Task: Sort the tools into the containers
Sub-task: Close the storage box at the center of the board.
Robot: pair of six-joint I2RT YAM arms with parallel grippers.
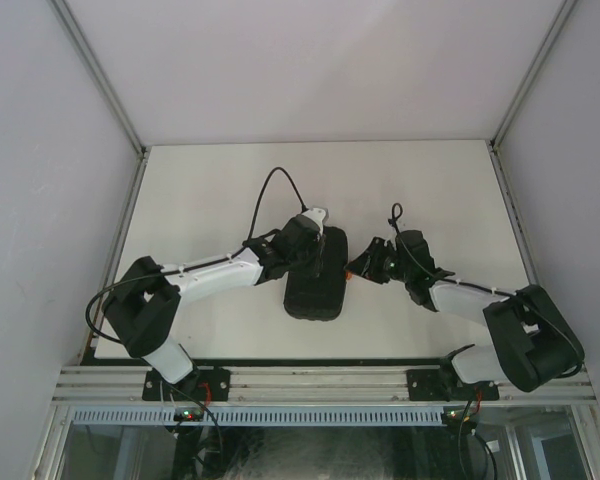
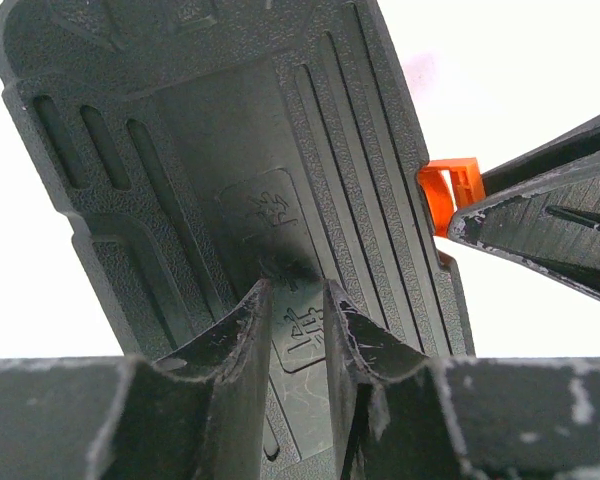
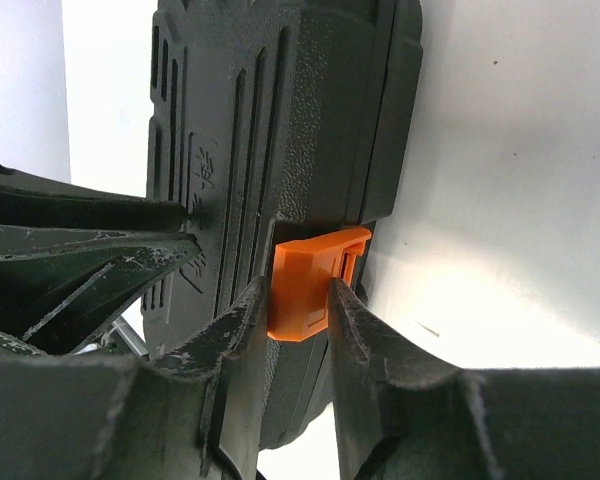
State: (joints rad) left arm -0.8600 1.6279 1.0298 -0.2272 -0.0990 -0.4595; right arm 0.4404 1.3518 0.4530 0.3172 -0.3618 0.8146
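The black ribbed tool case (image 1: 315, 290) lies shut in the middle of the table. It fills the left wrist view (image 2: 230, 150) and shows in the right wrist view (image 3: 310, 120). Its orange latch (image 1: 350, 272) is on its right edge. My right gripper (image 1: 358, 268) is a little open around the latch (image 3: 305, 285), one finger on each side (image 3: 298, 300). My left gripper (image 1: 318, 250) rests over the case's lid with its jaws a little apart and nothing between them (image 2: 298, 300). The latch (image 2: 442, 195) also shows there. No tools are in view.
The white table (image 1: 210, 190) has walls on the left, right and far sides. The right gripper's fingers (image 2: 550, 220) show at the right of the left wrist view. The left gripper's fingers (image 3: 80, 250) show at the left of the right wrist view.
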